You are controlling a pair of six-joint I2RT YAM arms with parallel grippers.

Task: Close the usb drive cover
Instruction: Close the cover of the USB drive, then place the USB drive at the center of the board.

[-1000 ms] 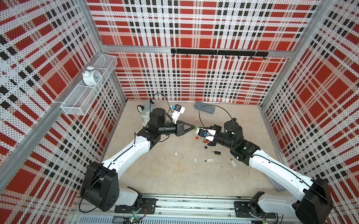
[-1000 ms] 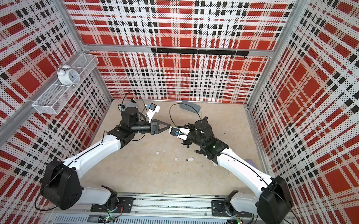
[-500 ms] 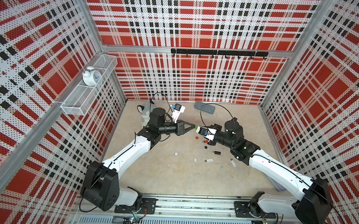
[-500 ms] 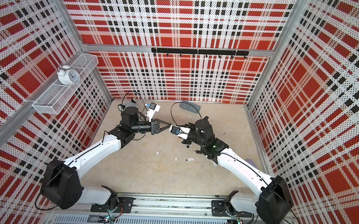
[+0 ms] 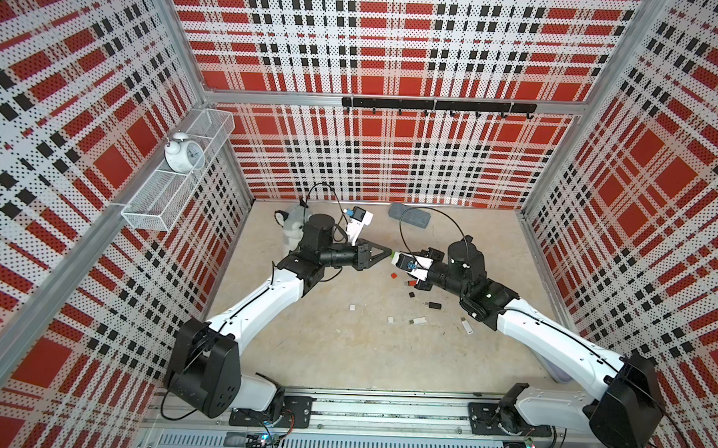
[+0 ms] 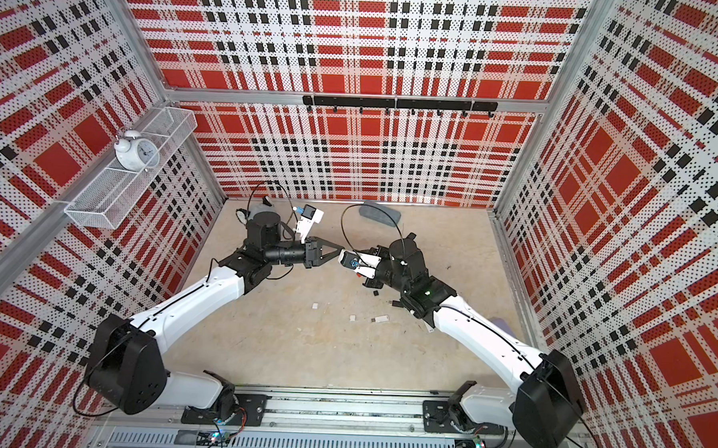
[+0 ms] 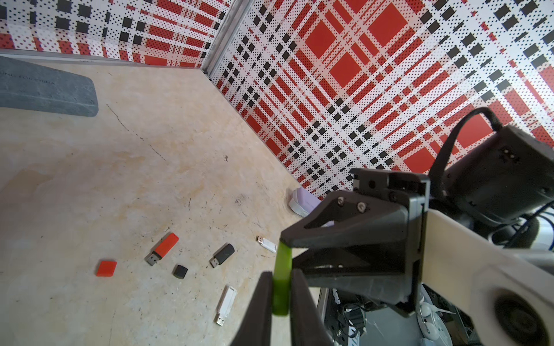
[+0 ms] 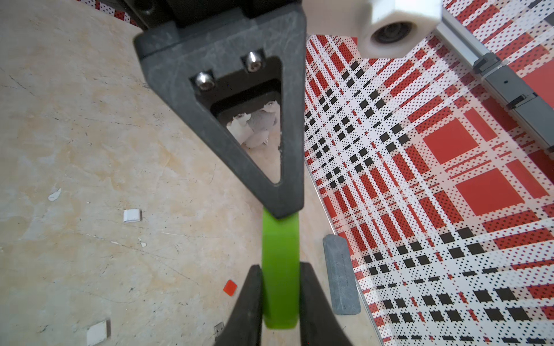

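Meeting tip to tip in the air above the middle of the surface (image 5: 335, 349), the two arms share one green usb drive (image 8: 280, 239). The right hand (image 8: 280, 271) is closed on one end of it, with a dark finger pressed against each flat side, as the right wrist view shows. The left hand (image 7: 281, 277) is closed on the opposite end in the same way, and its fingers sit tight against the green plastic with no gap that I can see. The drive runs as a single straight green bar from one hand to the other, clear of the surface. I cannot tell whether it is fully capped.

Below the hands, loose pieces lie scattered on the surface. A red usb drive (image 7: 163, 249) has its metal plug bare, and a red cap (image 7: 106, 268) lies near it. A black usb drive (image 7: 222, 258) is also uncapped, with a black cap (image 7: 180, 271) just beside it. A short white usb drive (image 7: 266, 243) and a longer white usb drive (image 7: 226, 302) lie apart from each other. A grey case (image 5: 407, 216) lies by the back wall, and a plush toy (image 5: 292, 226) sits behind the left arm.
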